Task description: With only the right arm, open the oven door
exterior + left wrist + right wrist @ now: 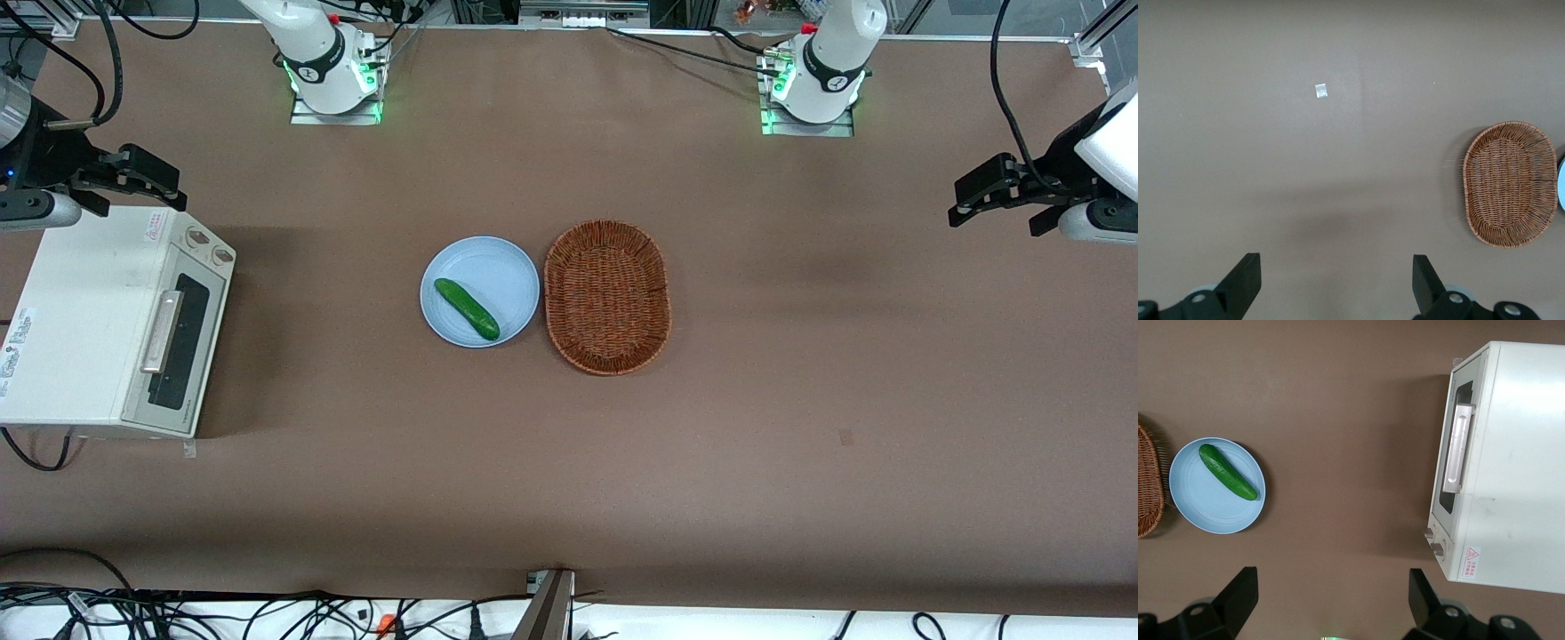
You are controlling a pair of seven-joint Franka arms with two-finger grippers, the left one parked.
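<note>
Looking at your setup, the toaster oven sits at the working arm's end of the brown bench, and the oven door is fully closed, flat against the white body. Its silver bar handle runs along the top edge of the dark glass window, with the two knobs on the strip next to the door.

Your hand hangs in the air well above the oven's knob end, not touching anything, and its two black fingers are spread wide apart with nothing between them.

Mid-bench you've got a blue plate with a cucumber on it, right beside a wicker basket.
</note>
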